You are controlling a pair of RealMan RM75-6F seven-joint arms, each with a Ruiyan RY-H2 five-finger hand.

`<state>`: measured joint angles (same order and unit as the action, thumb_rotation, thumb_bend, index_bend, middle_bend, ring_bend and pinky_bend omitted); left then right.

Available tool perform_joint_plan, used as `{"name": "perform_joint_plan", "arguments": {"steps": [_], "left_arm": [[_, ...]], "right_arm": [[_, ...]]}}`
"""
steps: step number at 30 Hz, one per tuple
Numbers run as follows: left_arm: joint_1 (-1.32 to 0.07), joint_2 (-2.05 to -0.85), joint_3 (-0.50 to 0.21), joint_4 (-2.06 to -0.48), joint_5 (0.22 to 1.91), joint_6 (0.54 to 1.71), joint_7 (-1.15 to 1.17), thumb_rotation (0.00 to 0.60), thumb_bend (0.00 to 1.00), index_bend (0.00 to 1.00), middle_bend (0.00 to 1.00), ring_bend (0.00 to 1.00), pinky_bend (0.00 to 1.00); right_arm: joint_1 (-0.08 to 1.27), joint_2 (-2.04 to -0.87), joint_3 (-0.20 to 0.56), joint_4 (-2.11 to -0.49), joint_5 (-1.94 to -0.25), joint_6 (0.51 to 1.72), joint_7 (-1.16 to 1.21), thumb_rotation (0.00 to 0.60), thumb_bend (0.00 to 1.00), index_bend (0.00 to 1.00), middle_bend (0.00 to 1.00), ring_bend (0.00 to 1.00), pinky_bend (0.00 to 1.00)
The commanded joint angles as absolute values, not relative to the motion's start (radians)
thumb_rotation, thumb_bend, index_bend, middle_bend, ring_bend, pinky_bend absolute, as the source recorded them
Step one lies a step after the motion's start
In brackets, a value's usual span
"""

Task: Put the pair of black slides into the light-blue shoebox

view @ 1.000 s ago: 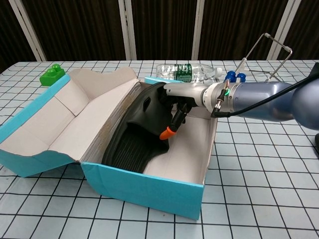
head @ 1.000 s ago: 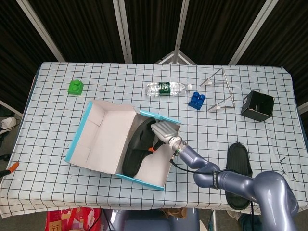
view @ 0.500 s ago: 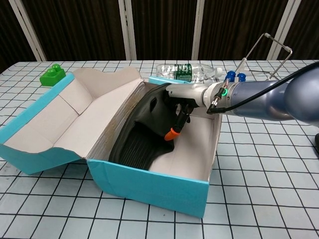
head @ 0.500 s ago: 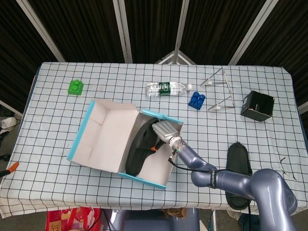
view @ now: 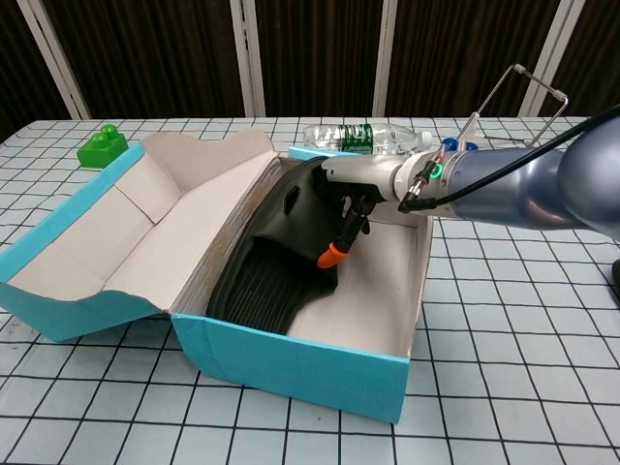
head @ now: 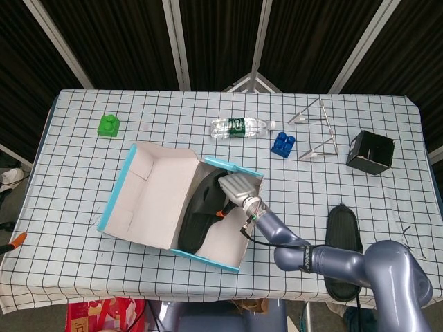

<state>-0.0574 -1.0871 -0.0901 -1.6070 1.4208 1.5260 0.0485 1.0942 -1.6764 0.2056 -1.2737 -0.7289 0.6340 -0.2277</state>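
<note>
The light-blue shoebox [head: 208,257] [view: 291,363] lies open at mid-table, its lid folded out to the left. One black slide [head: 197,214] [view: 262,281] leans on its side inside, against the lid-side wall. My right hand [head: 235,188] [view: 354,194] reaches in over the right wall and grips this slide near its strap, with an orange fingertip [view: 332,255] against it. The second black slide [head: 344,232] lies flat on the cloth to the right of the box, beside my right forearm. My left hand shows only as a fingertip at the left edge of the head view.
A green block [head: 109,125] [view: 102,145] sits at the far left. A water bottle [head: 239,127] [view: 363,139], a blue block [head: 282,143], a wire rack [head: 320,128] and a small black box [head: 370,152] stand behind and to the right.
The shoebox has slid slightly to the right on the cloth. The slide inside and my right hand have shifted a little deeper toward the far wall.
</note>
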Motion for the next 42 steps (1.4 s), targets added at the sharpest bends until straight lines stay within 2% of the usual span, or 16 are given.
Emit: {"name": "perform_joint_plan", "arguments": {"steps": [1, 7, 11, 24, 31, 42], "left_arm": [[-0.057, -1.087, -0.090, -1.607, 1.421, 1.526, 0.049, 0.600, 0.09, 0.15, 0.05, 0.00, 0.04], [-0.058, -1.089, -0.089, -1.609, 1.423, 1.525, 0.055, 0.600, 0.09, 0.15, 0.05, 0.00, 0.04], [-0.059, -1.090, -0.089, -1.609, 1.423, 1.525, 0.058, 0.600, 0.09, 0.15, 0.05, 0.00, 0.04], [-0.056, -1.087, -0.088, -1.608, 1.428, 1.530, 0.049, 0.600, 0.09, 0.15, 0.05, 0.00, 0.04], [-0.056, -1.087, -0.087, -1.609, 1.431, 1.531, 0.050, 0.600, 0.09, 0.15, 0.05, 0.00, 0.04], [-0.058, -1.088, -0.088, -1.610, 1.427, 1.526, 0.051, 0.600, 0.09, 0.15, 0.05, 0.00, 0.04]], "right_arm": [[1.094, -1.665, 0.204, -1.284, -0.721, 0.627, -0.228, 0.600, 0.41, 0.46, 0.40, 0.73, 0.55], [1.095, -1.648, 0.199, -1.300, -0.719, 0.617, -0.227, 0.600, 0.21, 0.36, 0.32, 0.73, 0.55], [1.100, -1.638, 0.191, -1.307, -0.714, 0.609, -0.233, 0.600, 0.14, 0.28, 0.27, 0.73, 0.55], [1.131, -1.547, 0.159, -1.395, -0.664, 0.581, -0.264, 0.600, 0.13, 0.18, 0.20, 0.71, 0.55], [1.133, -1.501, 0.158, -1.467, -0.655, 0.603, -0.256, 0.600, 0.13, 0.02, 0.20, 0.71, 0.55], [1.097, -1.470, 0.198, -1.508, -0.689, 0.633, -0.165, 0.600, 0.13, 0.00, 0.20, 0.71, 0.55]]}}
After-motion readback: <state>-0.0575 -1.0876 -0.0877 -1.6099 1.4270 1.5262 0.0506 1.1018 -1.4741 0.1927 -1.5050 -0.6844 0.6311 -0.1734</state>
